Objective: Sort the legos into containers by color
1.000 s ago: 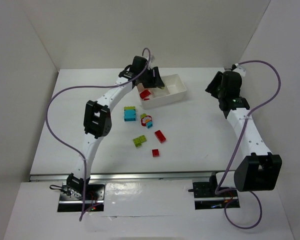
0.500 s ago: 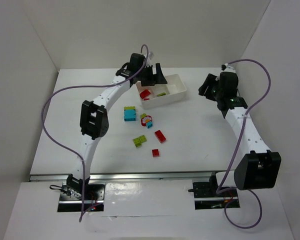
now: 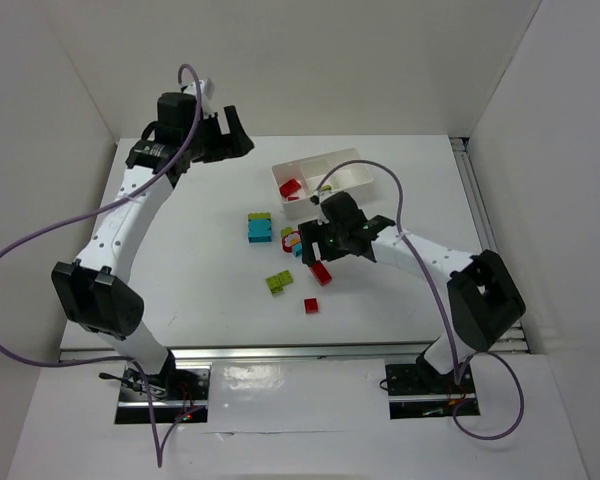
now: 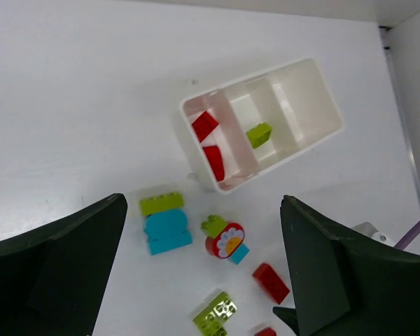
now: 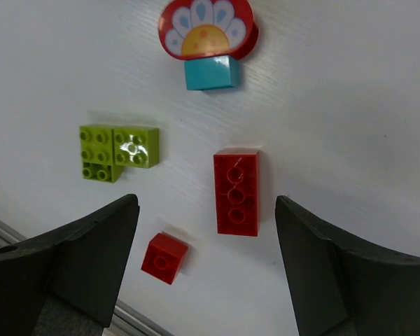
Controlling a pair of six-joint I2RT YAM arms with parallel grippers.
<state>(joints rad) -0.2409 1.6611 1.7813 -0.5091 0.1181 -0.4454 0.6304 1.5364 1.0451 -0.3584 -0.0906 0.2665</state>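
**A:** Top view?
**B:** The left end effector (image 3: 238, 138) hangs at the rear left, well apart from the tray (image 3: 357, 181). The right end effector (image 3: 315, 250) is over the loose bricks and hides part of the flower piece (image 3: 294, 238). I cannot read its spread here.

**A:** Left wrist?
**B:** Fingers spread, holding nothing. Two red bricks (image 4: 205, 126) lie in one end compartment and a green brick (image 4: 259, 134) in the middle one. The lowest brick (image 4: 266, 331) is cut off.

**A:** Right wrist?
**B:** Fingers spread, empty, over a long red brick (image 5: 236, 192) flat on the surface (image 5: 350, 105).

White tray (image 4: 302, 98), red lego (image 5: 236, 191), lime lego (image 5: 120, 150)
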